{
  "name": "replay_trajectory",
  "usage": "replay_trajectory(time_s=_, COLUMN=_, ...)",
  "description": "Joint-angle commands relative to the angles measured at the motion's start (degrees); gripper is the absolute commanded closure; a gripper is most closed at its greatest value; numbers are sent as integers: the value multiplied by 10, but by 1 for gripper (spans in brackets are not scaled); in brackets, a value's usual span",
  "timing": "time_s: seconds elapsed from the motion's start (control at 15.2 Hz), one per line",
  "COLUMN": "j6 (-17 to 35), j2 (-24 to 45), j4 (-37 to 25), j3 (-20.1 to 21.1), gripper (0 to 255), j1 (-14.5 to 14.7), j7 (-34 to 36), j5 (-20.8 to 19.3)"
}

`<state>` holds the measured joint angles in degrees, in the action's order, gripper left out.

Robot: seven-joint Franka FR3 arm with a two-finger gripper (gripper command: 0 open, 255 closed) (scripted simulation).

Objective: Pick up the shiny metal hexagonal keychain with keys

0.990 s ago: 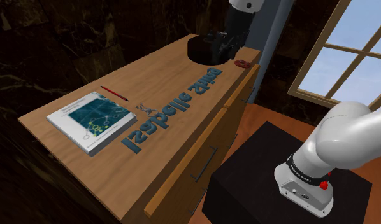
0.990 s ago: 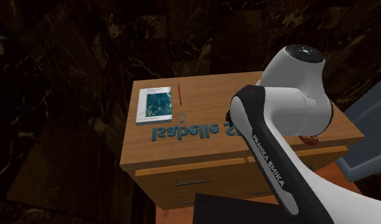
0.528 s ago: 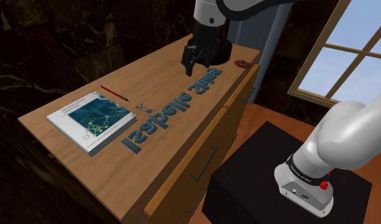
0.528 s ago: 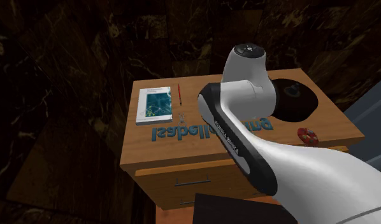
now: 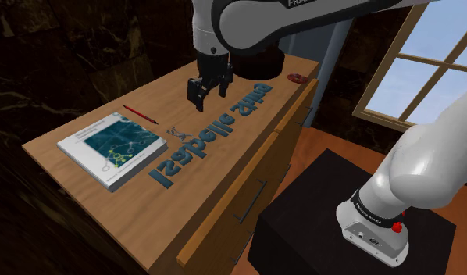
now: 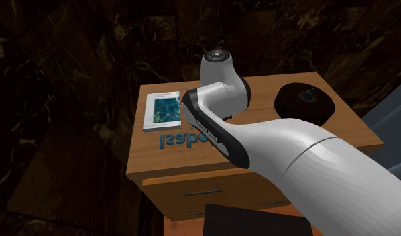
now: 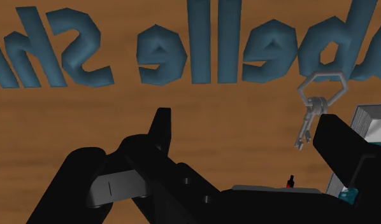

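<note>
The keychain [image 5: 177, 133] is a small metal hexagonal ring with keys, lying flat on the wooden cabinet top [image 5: 146, 94] between a book and blue raised lettering. My black gripper [image 5: 204, 95] hangs open above the top, to the keychain's upper right in the shoulder view, apart from it. In the wrist view the hexagon and its keys [image 7: 313, 105] lie ahead of the right finger [image 7: 339, 143], off to one side of the open gripper [image 7: 243, 121]. Nothing is between the fingers. In the second exterior view the arm hides the keychain.
A teal-covered book [image 5: 111, 147] lies by the keychain, with a red pen [image 5: 140, 115] behind it. A black round object [image 6: 305, 102] and a small red thing [image 5: 297, 77] sit at the far end. Blue letters [image 6: 172, 139] run along the top. The stand [image 5: 357, 223] is at lower right.
The arm has swung from over the black round object toward the shoulder view's left along the cabinet top, bringing the open gripper closer to the keychain. The keychain, book and pen have not moved.
</note>
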<state>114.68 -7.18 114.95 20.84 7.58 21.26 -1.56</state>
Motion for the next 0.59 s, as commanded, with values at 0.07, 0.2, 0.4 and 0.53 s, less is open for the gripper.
replay_trajectory(time_s=0.07, j6=6, j2=64, j4=-43, j3=24, gripper=0, j1=12, j7=33, j5=-37)
replay_trajectory(time_s=0.2, j6=4, j2=109, j4=-78, j3=35, gripper=0, j1=24, j7=53, j5=-64)
replay_trajectory(time_s=0.4, j6=-5, j2=178, j4=-135, j3=45, gripper=0, j1=48, j7=82, j5=-107)
replay_trajectory(time_s=0.53, j6=-10, j2=204, j4=-159, j3=47, gripper=0, j1=59, j7=91, j5=-123)
